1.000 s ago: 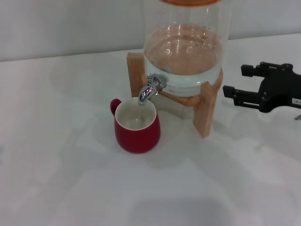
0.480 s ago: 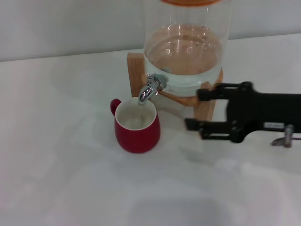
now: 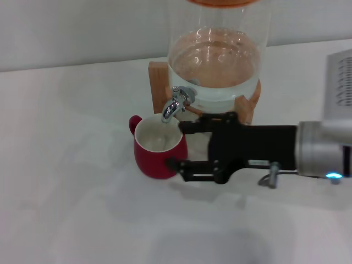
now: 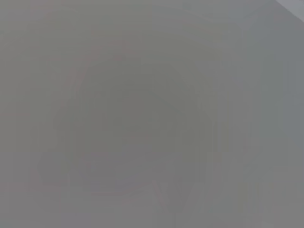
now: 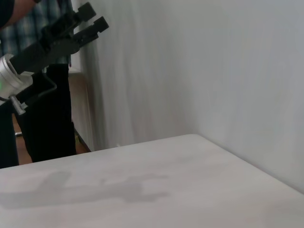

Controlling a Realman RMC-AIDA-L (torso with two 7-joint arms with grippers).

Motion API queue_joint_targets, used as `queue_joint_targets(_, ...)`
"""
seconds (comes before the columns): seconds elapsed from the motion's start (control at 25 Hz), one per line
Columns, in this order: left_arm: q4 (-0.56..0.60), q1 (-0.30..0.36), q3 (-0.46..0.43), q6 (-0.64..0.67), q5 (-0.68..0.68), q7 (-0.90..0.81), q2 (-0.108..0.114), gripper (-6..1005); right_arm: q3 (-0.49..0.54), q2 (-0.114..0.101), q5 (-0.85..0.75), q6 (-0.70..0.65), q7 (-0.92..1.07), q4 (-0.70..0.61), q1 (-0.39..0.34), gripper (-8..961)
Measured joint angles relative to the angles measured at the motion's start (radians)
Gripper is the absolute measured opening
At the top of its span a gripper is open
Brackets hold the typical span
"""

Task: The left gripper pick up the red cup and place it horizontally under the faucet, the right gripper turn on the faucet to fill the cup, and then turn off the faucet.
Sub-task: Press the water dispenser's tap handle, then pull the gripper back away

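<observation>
The red cup [image 3: 157, 157] stands upright on the white table, its white inside directly below the spout of the chrome faucet [image 3: 176, 103]. My right gripper [image 3: 175, 145] has reached in from the right and is open. One finger lies level with the cup's rim just below the faucet, the other by the cup's lower right side. Nothing is held. In the right wrist view my left gripper [image 5: 93, 16] hangs raised far off past the table, open and empty, with the green light on its arm. The left wrist view is plain grey.
The glass dispenser [image 3: 220, 55], partly full of water, sits on a wooden stand [image 3: 157, 82] right behind the cup. The silver right arm [image 3: 322, 151] with its blue light stretches across the table's right side. A person in dark trousers [image 5: 45, 114] stands beyond the table.
The right gripper has swept left from the table's right edge to the cup and faucet, staying open. The cup and faucet have not moved.
</observation>
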Motion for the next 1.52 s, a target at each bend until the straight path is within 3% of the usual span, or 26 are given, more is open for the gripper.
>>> queue_joint_targets(0.44, 0.004, 0.002, 0.0, 0.023, 0.001, 0.0, 0.0, 880, -0.104, -0.002, -0.017, -0.168, 0.013, 0.016, -0.021, 721)
queue_joint_targets(0.76, 0.007, -0.002, 0.0, 0.036, 0.001, 0.0, 0.0, 880, -0.176, -0.002, -0.094, -0.265, 0.013, 0.114, -0.099, 721)
queue_joint_targets(1.52, 0.004, 0.009, 0.0, 0.03, 0.002, 0.0, 0.0, 880, -0.174, -0.003, -0.033, -0.231, 0.017, 0.026, 0.005, 721)
